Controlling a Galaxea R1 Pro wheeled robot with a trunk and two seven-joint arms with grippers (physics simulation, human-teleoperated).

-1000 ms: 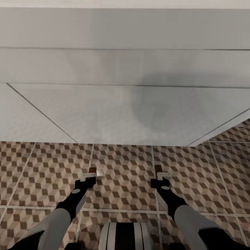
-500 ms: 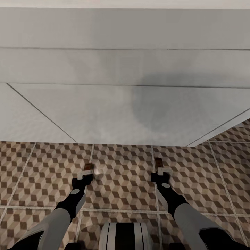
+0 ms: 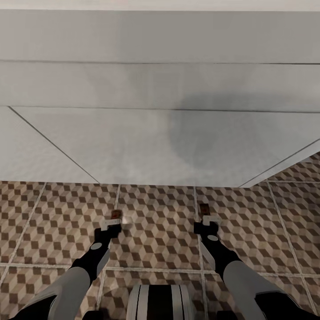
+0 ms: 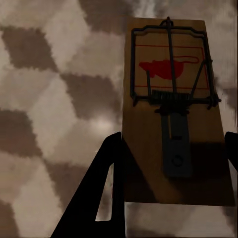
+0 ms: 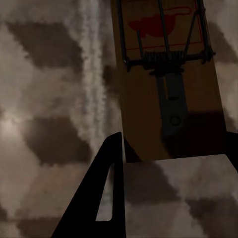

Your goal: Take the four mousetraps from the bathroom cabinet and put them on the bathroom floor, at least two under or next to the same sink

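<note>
Head view: both my arms reach forward and down over the bathroom floor (image 3: pixel 160 222), its cube-patterned tiles crossed by pale grout lines; a broad white surface (image 3: pixel 160 133) fills the upper part of the view, its lower edge just beyond my grippers. My left gripper (image 3: pixel 111 223) has a small brown mousetrap (image 3: pixel 115 215) at its tip; my right gripper (image 3: pixel 208 222) has a second mousetrap (image 3: pixel 204 208) at its tip. Left wrist view: the left mousetrap (image 4: pixel 173 114) lies flat between my two dark fingers (image 4: pixel 106 188), wire bar and red print facing the camera, tile pattern behind it; the jaws stand at board width, one finger against each long edge. Right wrist view: the right mousetrap (image 5: pixel 171 79) sits between my fingers (image 5: pixel 106 183) in the same way, beside a grout line (image 5: pixel 89 74); I cannot tell whether either board touches the floor.
</note>
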